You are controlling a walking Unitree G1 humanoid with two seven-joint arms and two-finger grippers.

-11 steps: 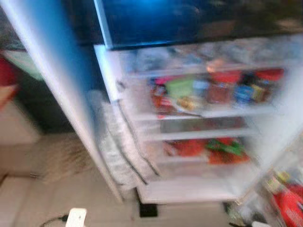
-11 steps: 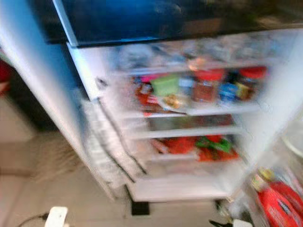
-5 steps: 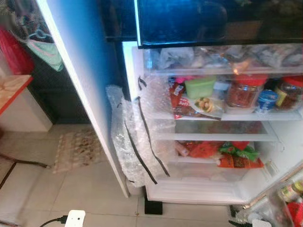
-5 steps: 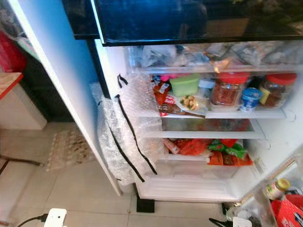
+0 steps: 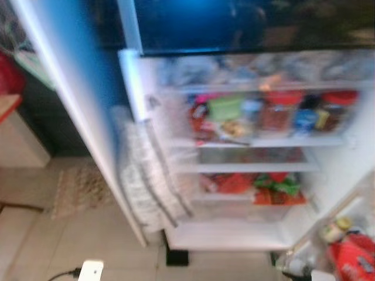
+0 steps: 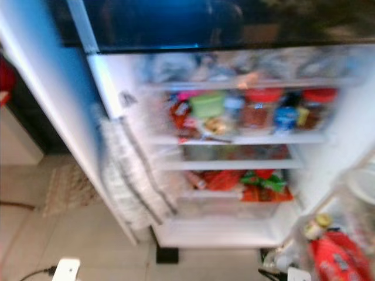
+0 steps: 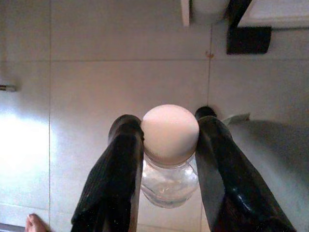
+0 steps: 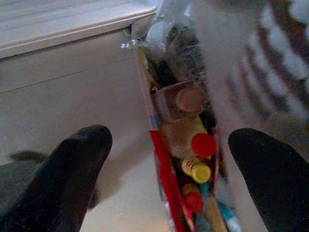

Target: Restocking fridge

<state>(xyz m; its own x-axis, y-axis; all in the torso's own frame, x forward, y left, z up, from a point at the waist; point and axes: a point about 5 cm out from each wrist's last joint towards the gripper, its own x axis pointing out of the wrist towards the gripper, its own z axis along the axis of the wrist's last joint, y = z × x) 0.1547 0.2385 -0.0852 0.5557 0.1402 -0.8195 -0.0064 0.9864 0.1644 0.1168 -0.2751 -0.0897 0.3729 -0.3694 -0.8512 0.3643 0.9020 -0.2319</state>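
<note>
Down low, the left hand (image 7: 166, 159) points at the tiled floor (image 7: 96, 87), its two black fingers (image 7: 120, 164) closed on a clear glass jar (image 7: 170, 181) with a pale round lid (image 7: 170, 133). The right hand (image 8: 166, 179) hangs with its fingers spread wide over the door shelf (image 8: 193, 145) crowded with bottles and a red-capped bottle (image 8: 204, 145). Ahead, blurred, the fridge (image 5: 246, 158) stands open, its shelves holding jars and packets, with bubble wrap (image 5: 143, 175) at its left edge.

patterned rug (image 5: 79, 190) on tiled floor (image 7: 96, 82); white robot arm part near fridge.
</note>
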